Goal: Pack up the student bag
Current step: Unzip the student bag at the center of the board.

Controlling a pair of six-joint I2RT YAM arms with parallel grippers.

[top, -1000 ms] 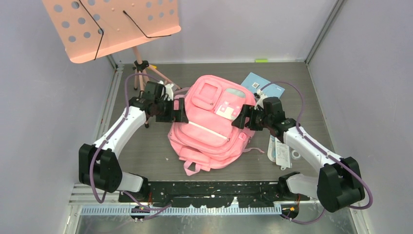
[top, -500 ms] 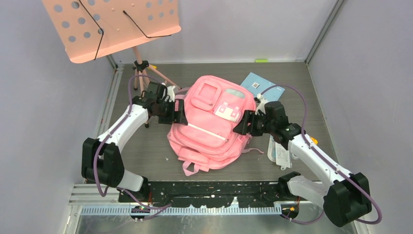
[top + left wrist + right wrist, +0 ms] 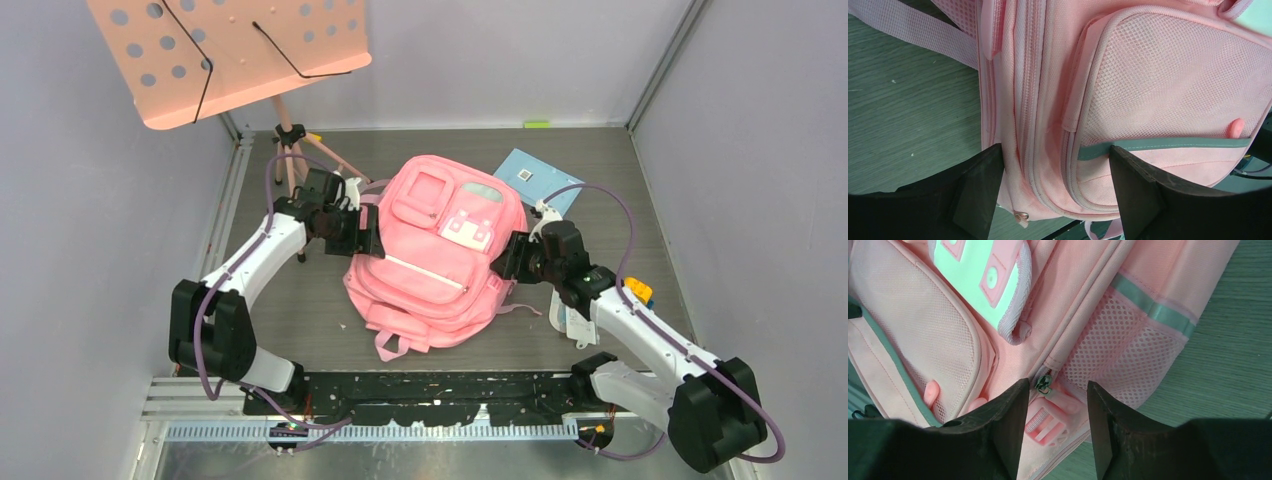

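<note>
The student bag (image 3: 430, 255), a big pink backpack, lies front up in the middle of the table. My left gripper (image 3: 370, 240) is at its left side. In the left wrist view its jaws (image 3: 1055, 185) stand wide, with both fingers pressed against the student bag (image 3: 1148, 85): one on the side edge, the other by the grey strip (image 3: 1173, 144). My right gripper (image 3: 510, 258) is at the bag's right side. In the right wrist view its jaws (image 3: 1058, 425) stand partly apart around a pink strap buckle (image 3: 1048, 417), just below a dark zip pull (image 3: 1044, 384).
A salmon-pink perforated music stand (image 3: 230, 60) on a tripod (image 3: 290, 150) stands at the back left, close to my left arm. A blue book (image 3: 535, 175) lies behind the bag. White flat items (image 3: 575, 310) and a small yellow-and-blue thing (image 3: 638, 290) lie under my right arm.
My right gripper has slid toward me along the bag's right side and its jaws have narrowed. My left gripper's jaws have closed in on the bag's left side.
</note>
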